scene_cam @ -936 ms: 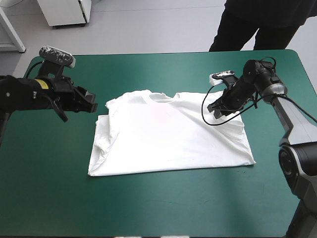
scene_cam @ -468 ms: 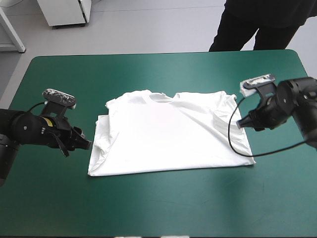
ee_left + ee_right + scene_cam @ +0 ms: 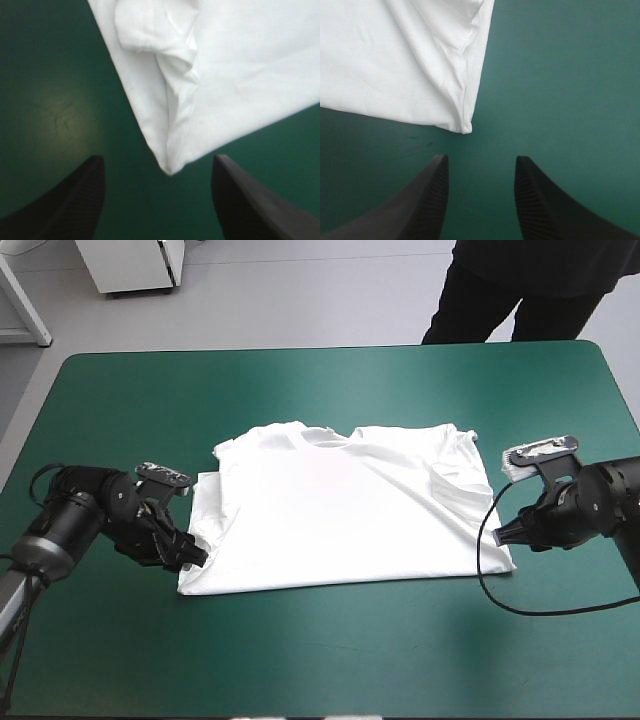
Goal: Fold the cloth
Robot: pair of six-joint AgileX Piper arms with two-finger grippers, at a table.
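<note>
The white T-shirt (image 3: 340, 510) lies spread flat in the middle of the teal-green table, collar toward the far edge, both sleeves folded in. My left gripper (image 3: 192, 552) is low at the shirt's near left hem corner, open. In the left wrist view that corner of the T-shirt (image 3: 170, 167) points into the gap of the left gripper (image 3: 159, 172), just ahead of the fingers. My right gripper (image 3: 500, 536) is open at the near right hem corner. In the right wrist view the T-shirt's corner (image 3: 465, 129) lies a little ahead of the right gripper (image 3: 481, 161).
Bare teal-green cover (image 3: 330, 650) runs along the near side and around the shirt. A person stands beyond the far edge, away from the tabletop.
The left arm has come down and the right has risen a little, both moving toward the near side, from the shirt's shoulders and sides to its near hem corners. The shirt lies as before, its right sleeve now uncovered.
</note>
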